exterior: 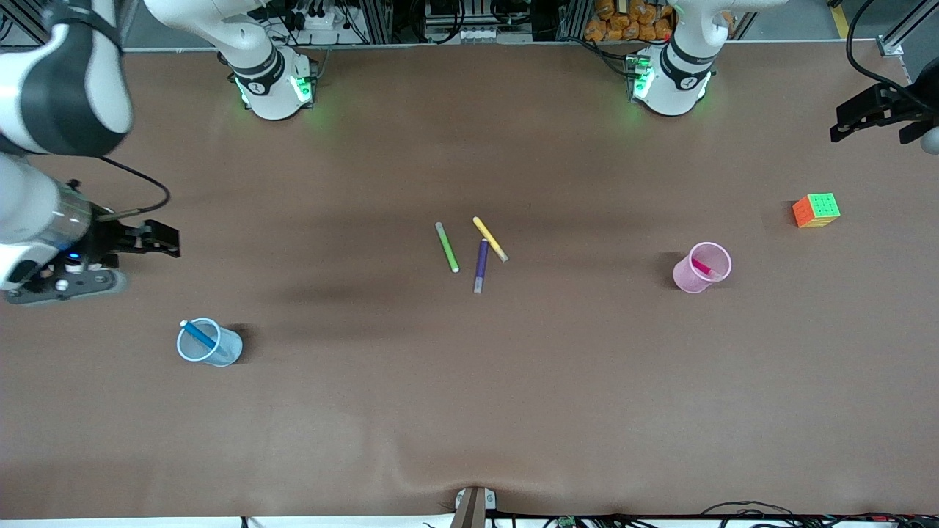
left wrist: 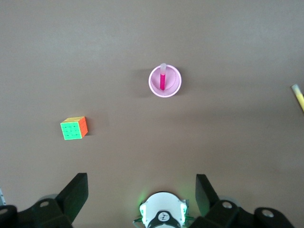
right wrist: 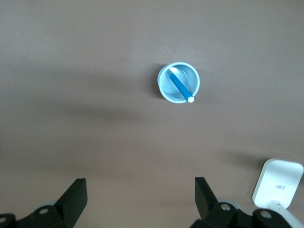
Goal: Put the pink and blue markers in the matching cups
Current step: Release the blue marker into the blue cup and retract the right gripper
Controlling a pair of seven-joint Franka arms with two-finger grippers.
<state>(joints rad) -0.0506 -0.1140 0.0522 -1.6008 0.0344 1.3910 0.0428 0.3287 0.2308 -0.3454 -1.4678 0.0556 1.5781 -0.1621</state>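
Markers sit in their cups. The blue marker point(exterior: 199, 335) leans in the blue cup point(exterior: 209, 342), with its pale tip at 10 o'clock. The pink marker point(exterior: 704, 268) leans in the pink cup point(exterior: 702, 268). Both jobs look done. The right gripper point(exterior: 158, 240) hangs wide open and empty, at 11 o'clock from the blue cup. The left gripper point(exterior: 855, 121) is wide open too, up over the table edge, well apart from the pink cup. No writing can be read.

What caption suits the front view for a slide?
Pink marker in pink cup, blue marker in blue cup; both pincers open, empty.
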